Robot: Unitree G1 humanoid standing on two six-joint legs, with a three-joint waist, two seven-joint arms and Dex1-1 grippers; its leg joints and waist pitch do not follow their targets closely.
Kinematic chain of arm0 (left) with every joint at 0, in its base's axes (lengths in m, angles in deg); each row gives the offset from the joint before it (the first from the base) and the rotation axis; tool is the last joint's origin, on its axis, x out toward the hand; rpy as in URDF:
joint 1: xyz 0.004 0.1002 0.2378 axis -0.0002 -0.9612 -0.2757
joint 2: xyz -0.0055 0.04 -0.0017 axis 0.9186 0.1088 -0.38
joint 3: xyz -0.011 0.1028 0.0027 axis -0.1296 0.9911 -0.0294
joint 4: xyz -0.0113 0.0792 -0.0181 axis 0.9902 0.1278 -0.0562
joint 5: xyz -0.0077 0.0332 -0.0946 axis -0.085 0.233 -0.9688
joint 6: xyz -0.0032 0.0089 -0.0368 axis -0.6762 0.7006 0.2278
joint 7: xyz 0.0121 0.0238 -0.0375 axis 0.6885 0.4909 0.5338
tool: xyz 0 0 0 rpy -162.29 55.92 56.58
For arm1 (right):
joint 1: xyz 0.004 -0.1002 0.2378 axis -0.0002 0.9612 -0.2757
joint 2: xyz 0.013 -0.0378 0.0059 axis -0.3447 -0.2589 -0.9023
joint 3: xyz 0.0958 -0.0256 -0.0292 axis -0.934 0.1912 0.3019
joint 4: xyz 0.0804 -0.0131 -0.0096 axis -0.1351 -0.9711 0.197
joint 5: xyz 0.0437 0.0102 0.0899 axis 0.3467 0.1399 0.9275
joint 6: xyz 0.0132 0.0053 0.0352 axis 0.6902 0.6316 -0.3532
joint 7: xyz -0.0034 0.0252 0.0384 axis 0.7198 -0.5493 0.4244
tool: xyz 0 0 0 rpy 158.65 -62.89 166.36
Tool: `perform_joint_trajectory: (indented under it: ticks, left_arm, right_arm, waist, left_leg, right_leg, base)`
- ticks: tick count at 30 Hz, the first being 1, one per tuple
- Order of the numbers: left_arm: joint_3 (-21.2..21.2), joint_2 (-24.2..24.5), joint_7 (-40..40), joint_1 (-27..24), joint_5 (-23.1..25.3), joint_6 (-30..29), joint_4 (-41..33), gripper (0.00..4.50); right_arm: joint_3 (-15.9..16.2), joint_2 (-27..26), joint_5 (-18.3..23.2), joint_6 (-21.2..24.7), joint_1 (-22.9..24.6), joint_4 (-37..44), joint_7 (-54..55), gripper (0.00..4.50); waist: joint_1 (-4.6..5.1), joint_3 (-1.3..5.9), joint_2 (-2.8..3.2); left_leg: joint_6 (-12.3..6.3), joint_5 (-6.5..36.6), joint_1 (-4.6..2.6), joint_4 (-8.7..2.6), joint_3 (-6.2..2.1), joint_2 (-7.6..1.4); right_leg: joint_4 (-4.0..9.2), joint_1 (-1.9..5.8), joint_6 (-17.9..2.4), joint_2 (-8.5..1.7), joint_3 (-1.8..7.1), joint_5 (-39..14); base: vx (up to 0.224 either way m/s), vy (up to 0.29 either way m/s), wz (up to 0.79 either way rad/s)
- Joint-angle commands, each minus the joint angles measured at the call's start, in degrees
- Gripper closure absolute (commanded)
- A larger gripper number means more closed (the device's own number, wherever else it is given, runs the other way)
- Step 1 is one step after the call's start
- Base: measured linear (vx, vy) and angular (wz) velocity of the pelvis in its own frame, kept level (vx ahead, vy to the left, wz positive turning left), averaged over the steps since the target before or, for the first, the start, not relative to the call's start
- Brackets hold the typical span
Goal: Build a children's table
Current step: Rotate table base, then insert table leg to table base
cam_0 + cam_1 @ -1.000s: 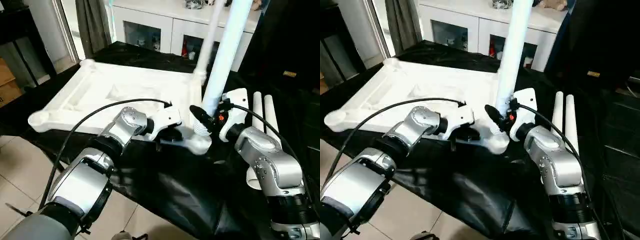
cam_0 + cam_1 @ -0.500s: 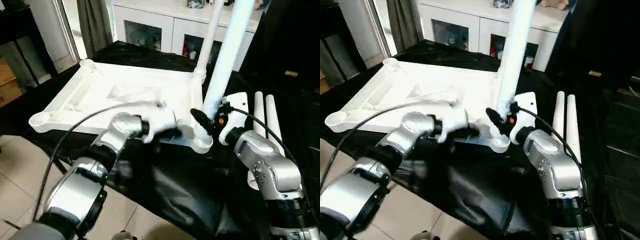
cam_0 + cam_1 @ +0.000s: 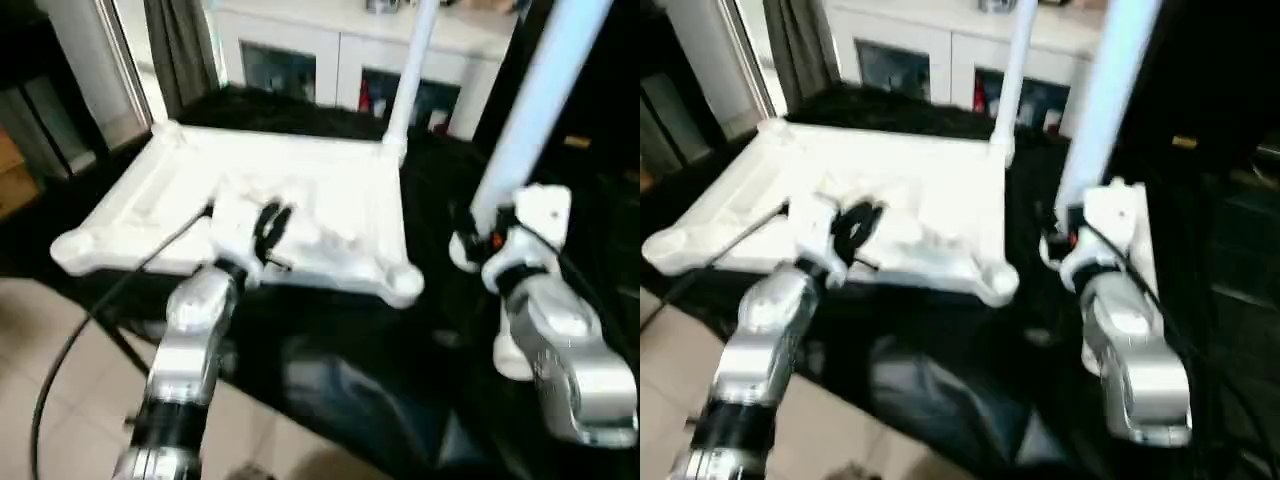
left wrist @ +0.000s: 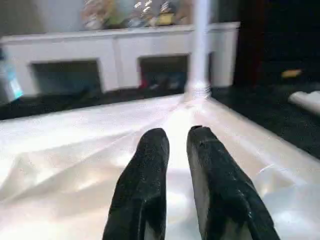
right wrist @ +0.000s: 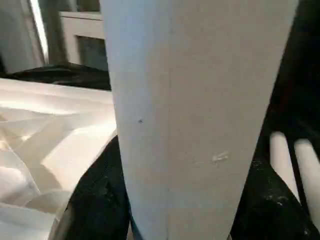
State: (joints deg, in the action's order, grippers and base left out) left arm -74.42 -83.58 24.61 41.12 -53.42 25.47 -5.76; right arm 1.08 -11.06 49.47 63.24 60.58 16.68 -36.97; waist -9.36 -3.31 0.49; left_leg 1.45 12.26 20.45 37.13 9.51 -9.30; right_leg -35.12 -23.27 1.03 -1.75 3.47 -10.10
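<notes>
Currently my right gripper clamps an upright leg, its long axis near vertical; the empty corner socket lies just beside it, toward my left gripper, which hovers slightly parted over the tabletop.
</notes>
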Motion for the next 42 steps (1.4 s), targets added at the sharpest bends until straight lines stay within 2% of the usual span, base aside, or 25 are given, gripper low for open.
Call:
perform_joint_trajectory:
  ticks: [1,2,3,4,7,8,9,11,13,15,17,23,25,26,27,28,30,32,34,35,36,37,40,41,42]
  left_arm:
    - [-0.4,1.3,-2.5,-0.1,0.8,-1.3,-3.3,3.61]
    - [-0.7,1.7,-3.0,-0.4,0.7,-1.6,-3.9,3.61]
    - [-0.9,2.1,-4.0,-1.0,1.0,-2.6,-5.4,3.61]
    - [-1.2,2.3,-4.9,-1.3,1.9,-3.3,-6.6,3.61]
    - [-1.8,1.8,-6.8,-2.1,4.1,-4.9,-9.4,3.61]
    - [-1.8,1.8,-6.8,-2.1,4.1,-4.9,-9.4,3.61]
    - [-2.9,0.4,-8.3,-2.7,2.4,-8.4,-12.3,3.61]
    - [-2.8,0.2,-9.2,-3.2,1.1,-9.6,-14.1,3.61]
    - [-2.3,0.2,-9.5,-4.0,0.8,-9.7,-15.4,3.61]
    - [-1.5,-0.1,-9.2,-5.9,-0.2,-8.6,-17.1,3.61]
    - [-1.5,-0.4,-9.1,-6.3,-0.4,-8.4,-17.4,3.61]
    - [-0.3,-0.9,-9.0,-8.8,-0.1,-10.2,-20.0,3.61]
    - [1.1,-0.1,-8.3,-9.5,0.0,-10.3,-20.6,3.61]
    - [1.6,0.1,-8.1,-9.7,-0.1,-10.4,-20.9,3.61]
    - [1.9,0.1,-8.0,-9.8,-0.3,-10.7,-21.1,3.61]
    - [2.0,0.0,-8.0,-9.9,-0.4,-10.8,-21.3,3.61]
    - [2.1,-0.1,-7.7,-9.9,-0.6,-11.2,-21.6,3.61]
    - [2.2,-0.1,-7.7,-10.1,-0.4,-11.4,-21.8,3.61]
    - [2.6,0.3,-7.7,-10.4,-0.7,-11.7,-22.1,3.61]
    - [2.8,0.5,-7.8,-10.4,-0.8,-11.8,-22.2,3.61]
    - [2.9,0.6,-7.8,-10.5,-0.8,-11.8,-22.2,3.61]
    - [3.0,0.7,-7.7,-10.6,-0.8,-11.9,-22.2,3.61]
    - [3.2,0.8,-7.4,-10.7,-1.0,-12.2,-22.5,3.61]
    - [3.3,0.8,-7.4,-10.8,-1.1,-12.2,-22.6,3.61]
    - [3.6,0.6,-6.4,-11.1,-2.3,-13.0,-23.0,3.61]
  right_arm:
    - [0.4,-0.6,-0.2,-0.2,0.6,0.8,0.9,2.56]
    - [0.3,-1.1,0.4,-0.1,1.0,0.8,0.9,2.56]
    - [-0.1,-2.0,1.1,0.1,1.2,0.9,1.2,2.56]
    - [-0.4,-2.9,1.5,0.1,1.3,1.0,1.6,2.56]
    - [-0.7,-4.6,2.6,-0.2,1.7,1.6,1.4,2.56]
    - [-0.7,-4.6,2.6,-0.2,1.7,1.6,1.4,2.56]
    - [-0.5,-5.1,2.7,-0.3,2.0,1.8,1.4,2.56]
    - [-0.5,-4.8,2.3,0.1,2.0,1.5,1.9,2.56]
    - [-0.4,-4.3,2.0,-0.3,2.1,1.3,1.7,2.56]
    - [-0.1,-3.1,1.1,-1.6,2.5,0.9,-0.1,2.56]
    - [0.1,-2.9,1.0,-2.0,2.6,0.8,-0.6,2.56]
    - [1.3,-1.1,1.4,-3.6,3.0,0.8,-3.5,2.56]
    - [1.4,-0.7,1.5,-4.1,3.1,0.6,-4.1,2.56]
    - [1.4,-0.7,1.3,-4.3,3.1,0.5,-4.4,2.56]
    - [1.3,-0.8,1.2,-4.4,3.1,0.4,-4.6,2.56]
    - [1.3,-0.8,1.2,-4.5,3.1,0.4,-4.7,2.56]
    - [1.3,-0.8,1.3,-4.8,3.1,0.3,-5.0,2.56]
    - [1.3,-0.7,1.3,-4.9,3.2,0.4,-5.2,2.56]
    - [1.4,-0.5,1.2,-5.1,3.5,0.5,-5.4,2.56]
    - [1.4,-0.4,1.1,-5.2,3.6,0.5,-5.4,2.56]
    - [1.4,-0.3,1.0,-5.4,3.7,0.4,-5.6,2.56]
    - [1.4,-0.3,1.0,-5.5,3.7,0.4,-5.6,2.56]
    - [1.5,-0.2,0.9,-5.6,3.8,0.3,-5.6,2.56]
    - [1.5,-0.2,0.9,-5.6,3.8,0.3,-5.6,2.56]
    - [1.4,-0.3,1.3,-5.3,3.8,0.3,-5.8,2.56]
  waist:
    - [-1.37,2.93,-1.50]
    - [-1.37,2.93,-1.50]
    - [-0.47,3.16,-0.81]
    - [2.46,3.11,1.07]
    - [3.91,3.84,1.62]
    - [3.91,3.84,1.62]
    - [5.72,5.02,2.23]
    - [6.08,5.47,1.58]
    - [5.34,5.36,-0.28]
    - [3.72,3.80,-1.35]
    - [4.08,3.13,-0.40]
    - [6.40,0.45,0.69]
    - [6.77,0.37,2.09]
    - [6.78,0.58,2.00]
    - [7.11,0.91,0.66]
    - [7.16,0.95,-1.52]
    - [5.03,1.96,-2.43]
    - [4.09,2.14,-1.77]
    - [4.48,2.97,0.24]
    - [6.13,2.68,1.69]
    - [8.63,4.70,3.37]
    - [9.68,5.88,2.86]
    - [9.54,4.48,0.60]
    - [9.13,4.21,-0.51]
    - [7.75,4.91,-5.33]
  left_leg:
    - [0.37,10.8,1.32,1.44,-2.78,-0.30]
    - [0.37,10.8,1.32,1.44,-2.78,-0.30]
    - [-1.91,10.6,-2.18,-1.73,-1.80,0.76]
    - [-3.14,13.4,-6.17,-5.87,-1.71,-1.81]
    - [6.98,12.1,-0.07,-10.85,-3.51,-7.88]
    - [6.98,12.1,-0.07,-10.85,-3.51,-7.88]
    - [8.14,-3.0,-3.95,-8.44,-6.18,-10.25]
    - [-1.02,-17.1,-3.09,-6.11,-6.97,-10.38]
    - [-6.82,-18.8,0.82,-2.53,-2.71,-4.10]
    - [-5.11,3.0,1.85,-3.30,-1.98,-2.82]
    - [-3.23,9.9,0.95,-5.35,-2.16,-4.08]
    - [4.49,45.5,-6.81,-6.71,-3.18,-4.12]
    - [6.25,55.7,-2.59,-13.88,-3.67,-7.12]
    - [5.74,58.4,-2.63,-15.94,-3.29,-6.94]
    - [4.25,56.0,-5.14,-13.91,-3.15,-6.38]
    - [2.86,45.1,-4.24,-8.25,-2.10,-2.93]
    - [-4.46,11.8,2.15,3.56,-2.25,-0.81]
    - [-4.63,4.6,5.03,2.47,-3.47,-0.40]
    - [-5.40,-1.1,2.24,-3.23,-2.37,-0.94]
    - [-8.00,2.0,-0.84,-6.59,-4.67,-3.18]
    - [-15.27,4.6,-8.99,-7.57,-10.49,-7.91]
    - [-24.66,-1.7,-11.35,-6.51,-13.23,-9.87]
    - [-29.89,-10.8,-7.98,-6.93,-10.32,-6.71]
    - [-26.50,-6.9,-6.60,-6.17,-8.17,-3.97]
    - [-18.21,5.0,-0.33,-1.01,-2.60,4.74]
  right_leg:
    - [9.10,4.34,-9.2,-8.26,12.99,-34.4]
    - [9.10,4.34,-9.2,-8.26,12.99,-34.4]
    - [8.28,0.85,-6.2,-1.31,11.93,-29.4]
    - [3.31,-5.01,-4.1,3.45,4.15,-22.9]
    - [-3.75,-0.85,-4.9,-1.42,-5.17,-0.7]
    - [-3.75,-0.85,-4.9,-1.42,-5.17,-0.7]
    - [-2.92,-2.29,-5.3,-3.18,-5.71,1.7]
    - [-3.14,-1.00,-3.7,-4.91,-5.00,0.6]
    - [0.37,1.92,-9.3,-7.97,-3.13,13.1]
    - [3.77,3.72,-10.2,-11.81,-1.70,0.9]
    - [4.78,3.10,-10.3,-9.15,-3.18,-16.9]
    - [9.60,1.69,-1.5,-6.16,-8.18,-46.3]
    - [-0.72,7.45,-2.7,-3.63,-10.00,-27.2]
    - [-4.21,7.57,-2.9,-2.85,-10.04,-14.5]
    - [-1.80,5.80,-3.3,-4.56,-7.71,-16.7]
    - [5.64,5.87,-3.7,-8.66,-4.43,-37.5]
    - [11.12,11.25,-4.8,-16.31,1.38,-58.7]
    - [9.06,12.87,-8.3,-12.57,-1.46,-45.8]
    - [7.96,11.95,-11.3,-6.55,-6.19,-32.1]
    - [5.24,9.30,-8.6,-2.26,-8.16,-23.0]
    - [-2.52,3.22,-6.8,-1.41,-8.97,-16.5]
    - [-6.18,-0.34,-1.5,-2.40,-7.91,-14.5]
    - [-6.79,-3.28,3.8,-4.27,-5.05,-5.2]
    - [-3.30,-1.85,1.5,-4.73,-3.99,-1.0]
    - [2.87,6.38,1.9,-5.54,0.92,-0.8]
  base:
    - [-0.007,0.179,-0.48]
    - [-0.040,0.234,-0.39]
    - [-0.040,0.234,-0.39]
    - [-0.079,0.244,-0.35]
    - [-0.082,0.243,-0.40]
    - [-0.029,0.134,0.00]
    - [-0.029,0.134,0.00]
    - [-0.041,0.052,-0.07]
    - [-0.067,0.003,-0.10]
    - [-0.079,-0.044,-0.03]
    - [-0.072,-0.023,-0.01]
    - [-0.043,-0.002,-0.02]
    - [0.000,0.000,0.00]
    - [0.000,0.000,0.00]
    - [0.000,0.000,0.00]
    - [0.076,-0.081,-0.05]
    - [0.111,-0.054,-0.20]
    - [0.132,-0.015,-0.07]
    - [0.138,0.011,0.06]
    - [0.202,0.060,0.07]
    - [0.202,0.060,0.07]
    - [0.219,0.010,-0.02]
    - [0.160,-0.042,-0.18]
    - [0.131,-0.090,-0.04]
    - [0.131,-0.090,-0.04]
